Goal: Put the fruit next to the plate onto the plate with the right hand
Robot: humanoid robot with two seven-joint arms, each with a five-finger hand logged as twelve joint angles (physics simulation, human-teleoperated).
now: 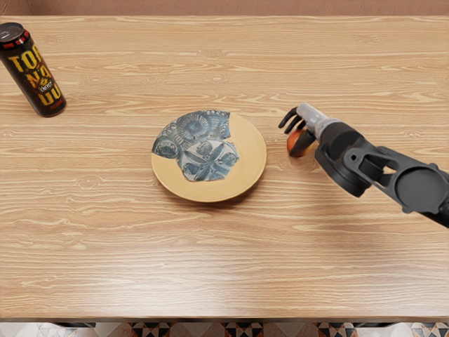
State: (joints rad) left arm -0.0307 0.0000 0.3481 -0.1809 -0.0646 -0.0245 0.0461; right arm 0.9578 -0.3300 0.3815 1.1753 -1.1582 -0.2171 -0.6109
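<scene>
A small orange fruit [295, 145] lies on the table just right of the plate [249, 165], a tan round plate with a grey-blue patterned patch in its middle. My right hand [293, 128] comes in from the right edge and hovers directly over the fruit. Its dark fingers [286, 121] are bent and spread, pointing left and down, and do not look closed on the fruit. The palm covers the fruit's right part. The left arm does not show.
A black and yellow energy drink can [32, 69] stands tilted at the far left back. The wooden table [224, 267] runs wide around the plate; its front edge lies near the bottom of the picture.
</scene>
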